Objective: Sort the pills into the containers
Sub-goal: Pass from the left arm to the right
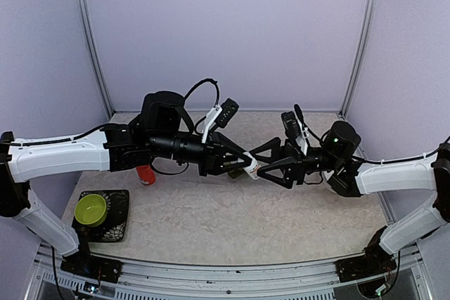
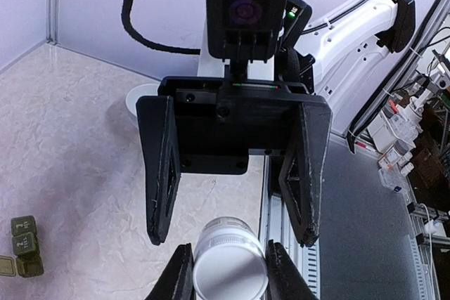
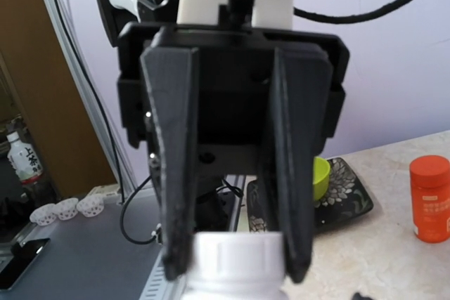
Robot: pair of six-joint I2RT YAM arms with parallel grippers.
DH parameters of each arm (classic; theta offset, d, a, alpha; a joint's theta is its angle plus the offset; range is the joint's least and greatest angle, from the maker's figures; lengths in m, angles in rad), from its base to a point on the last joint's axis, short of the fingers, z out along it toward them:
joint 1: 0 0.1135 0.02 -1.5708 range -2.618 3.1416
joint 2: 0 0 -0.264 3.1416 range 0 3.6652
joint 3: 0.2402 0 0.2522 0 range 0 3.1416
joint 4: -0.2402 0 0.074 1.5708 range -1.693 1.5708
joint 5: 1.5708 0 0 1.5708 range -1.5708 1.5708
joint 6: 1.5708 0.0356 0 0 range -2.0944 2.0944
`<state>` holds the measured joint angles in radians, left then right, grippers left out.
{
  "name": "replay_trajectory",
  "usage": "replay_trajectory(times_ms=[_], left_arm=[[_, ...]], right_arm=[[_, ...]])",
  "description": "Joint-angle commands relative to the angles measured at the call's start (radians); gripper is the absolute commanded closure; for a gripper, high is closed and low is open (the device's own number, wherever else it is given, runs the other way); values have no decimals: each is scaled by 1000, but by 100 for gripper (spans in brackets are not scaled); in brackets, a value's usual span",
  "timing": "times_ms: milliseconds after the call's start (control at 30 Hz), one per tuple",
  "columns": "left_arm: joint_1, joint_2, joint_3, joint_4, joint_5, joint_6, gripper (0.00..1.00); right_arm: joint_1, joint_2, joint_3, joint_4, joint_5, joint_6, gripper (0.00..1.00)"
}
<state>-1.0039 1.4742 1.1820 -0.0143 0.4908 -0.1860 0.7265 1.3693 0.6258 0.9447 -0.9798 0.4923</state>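
From above, we see the two arms meet nose to nose over the middle of the table (image 1: 232,223). The left gripper (image 1: 242,166) pinches a small white bottle (image 1: 252,172) at its tips. The right gripper (image 1: 271,171) faces it from the other side, just beside it. The bottle's long axis runs along the line between the two, so the right gripper is the free hand nearest the end that sticks out. We can find only part of the pill box here; the arms cover the rest.

In the left wrist view, the left fingers (image 2: 177,275) press on both sides of the bottle, its base toward us and its ribbed cap (image 2: 225,228) pointing away. The right gripper's jaws stand spread, one on each side of the cap, with a clear gap on both sides. The dark green pill box (image 2: 24,247) lies on the table low at the left, well apart from the bottle and below it. We see no loose pills; we judge they are inside the bottle.

The right wrist view is blurred. The cap sits at the bottom centre between the left gripper's dark fingers. An orange bottle (image 3: 430,198) and a lime-green bowl (image 3: 320,177) on a dark tray (image 3: 348,198) lie beyond. We judge the coming move to be a closing on the cap, straight along that axis.
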Motion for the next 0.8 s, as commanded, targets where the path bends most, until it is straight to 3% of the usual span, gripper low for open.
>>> replay_trajectory(times_ms=[0, 500, 767], left_arm=[[-10, -29, 11, 37, -45, 7, 89], [-17, -13, 14, 61, -55, -2, 89], [-18, -11, 12, 61, -63, -1, 89]], right_arm=[[11, 4, -11, 54, 13, 30, 25], [13, 51, -17, 99, 35, 68, 31], [14, 71, -6, 131, 11, 98, 52]])
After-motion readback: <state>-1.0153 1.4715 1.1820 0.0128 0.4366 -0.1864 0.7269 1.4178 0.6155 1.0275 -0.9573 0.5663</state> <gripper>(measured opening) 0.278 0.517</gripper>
